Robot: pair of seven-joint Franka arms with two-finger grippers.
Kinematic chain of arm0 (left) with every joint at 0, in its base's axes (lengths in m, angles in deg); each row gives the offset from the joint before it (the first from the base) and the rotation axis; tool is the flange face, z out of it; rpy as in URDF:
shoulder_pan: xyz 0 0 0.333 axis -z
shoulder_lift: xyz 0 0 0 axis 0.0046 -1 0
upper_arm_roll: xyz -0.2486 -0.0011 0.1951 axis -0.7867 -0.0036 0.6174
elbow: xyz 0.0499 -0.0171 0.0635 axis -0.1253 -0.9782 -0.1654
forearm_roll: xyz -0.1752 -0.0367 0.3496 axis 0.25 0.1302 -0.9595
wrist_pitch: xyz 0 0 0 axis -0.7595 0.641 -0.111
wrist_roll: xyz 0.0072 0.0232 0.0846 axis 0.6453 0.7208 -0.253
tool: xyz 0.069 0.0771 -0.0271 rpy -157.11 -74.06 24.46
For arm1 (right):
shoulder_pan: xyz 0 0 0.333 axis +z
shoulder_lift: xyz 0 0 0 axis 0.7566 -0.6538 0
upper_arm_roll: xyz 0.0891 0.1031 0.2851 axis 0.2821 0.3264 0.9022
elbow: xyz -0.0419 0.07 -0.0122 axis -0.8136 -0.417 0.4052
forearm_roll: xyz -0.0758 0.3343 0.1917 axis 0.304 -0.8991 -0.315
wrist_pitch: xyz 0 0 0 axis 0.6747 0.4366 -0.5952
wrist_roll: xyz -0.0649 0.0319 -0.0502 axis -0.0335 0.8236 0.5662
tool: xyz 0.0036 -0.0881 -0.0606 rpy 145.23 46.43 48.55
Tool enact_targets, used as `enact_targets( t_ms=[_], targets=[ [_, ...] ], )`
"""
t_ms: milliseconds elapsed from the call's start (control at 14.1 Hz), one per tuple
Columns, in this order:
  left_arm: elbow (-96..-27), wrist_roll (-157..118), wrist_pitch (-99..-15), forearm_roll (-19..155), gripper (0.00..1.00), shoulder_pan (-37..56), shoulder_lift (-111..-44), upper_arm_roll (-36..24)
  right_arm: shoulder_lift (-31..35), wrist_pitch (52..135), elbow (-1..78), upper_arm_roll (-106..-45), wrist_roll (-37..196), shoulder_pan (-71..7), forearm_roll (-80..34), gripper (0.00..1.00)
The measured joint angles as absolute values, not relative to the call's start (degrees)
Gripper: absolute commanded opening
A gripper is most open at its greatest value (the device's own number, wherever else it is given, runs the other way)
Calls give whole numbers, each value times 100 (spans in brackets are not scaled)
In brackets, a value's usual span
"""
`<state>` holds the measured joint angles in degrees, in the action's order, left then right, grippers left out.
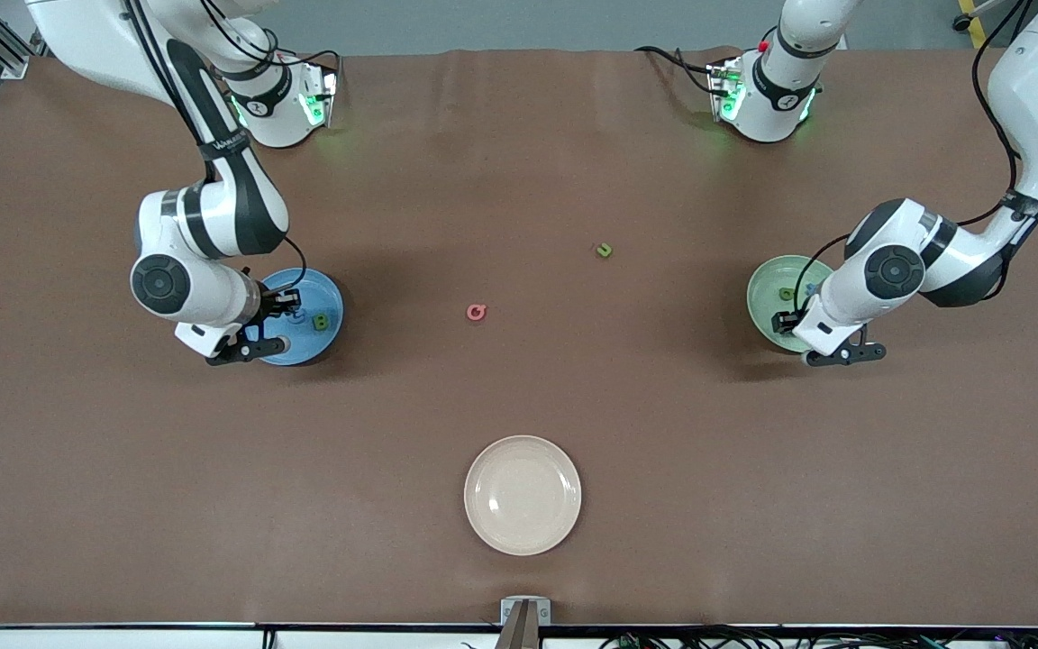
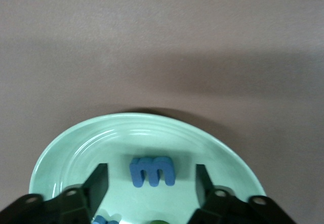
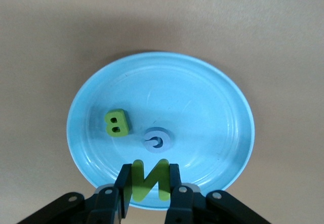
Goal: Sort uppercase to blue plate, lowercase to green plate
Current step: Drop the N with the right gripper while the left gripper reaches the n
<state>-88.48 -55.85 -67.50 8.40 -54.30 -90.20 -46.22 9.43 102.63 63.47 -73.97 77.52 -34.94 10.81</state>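
At the middle-left of the front view, the right gripper [image 3: 148, 186] hangs over the glossy blue plate [image 1: 328, 297], jaws pinched on a green foam N [image 3: 147, 178]; a green B [image 3: 116, 122] and blue G [image 3: 157, 139] lie flat in the plate. At middle-right, the left gripper [image 2: 152, 181] hangs over the mint-green plate [image 2: 91, 138] with jaws spread wide, holding nothing, a blue m [image 2: 152, 171] lying between them. Mid-table, well apart, sit a pink Q [image 1: 476, 312] and a green lowercase letter [image 1: 604, 251]; a cream plate [image 1: 523, 495] sits lower centre
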Motion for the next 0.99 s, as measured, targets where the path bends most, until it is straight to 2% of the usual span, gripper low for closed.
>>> enact_targets(
  t_ms=[496, 567, 638, 709, 992],
  targets=[
    [-8854, -6288, -6424, 965, 100, -5446, -9007, -5826, 965, 10481, 6734, -7399, 7983, -3927, 1107, 5],
    [-8863, -6420, -6385, 989, 100, -5406, -9006, -5990, 965, 10484, 6760, -7399, 8029, -4016, 1112, 11],
    [-8876, -6625, -6368, 1017, 100, -5328, -9007, -6081, 965, 10485, 6775, -7399, 8061, -4067, 1113, 30],
    [-8898, -6935, -6366, 1043, 100, -5179, -9008, -6121, 965, 10489, 6784, -7399, 8075, -4089, 1113, 99],
    [-8972, -8658, -6366, 1070, 100, -4001, -9023, -6106, 965, 10550, 6803, -7368, 8069, -4090, 1108, 100]
  ],
)
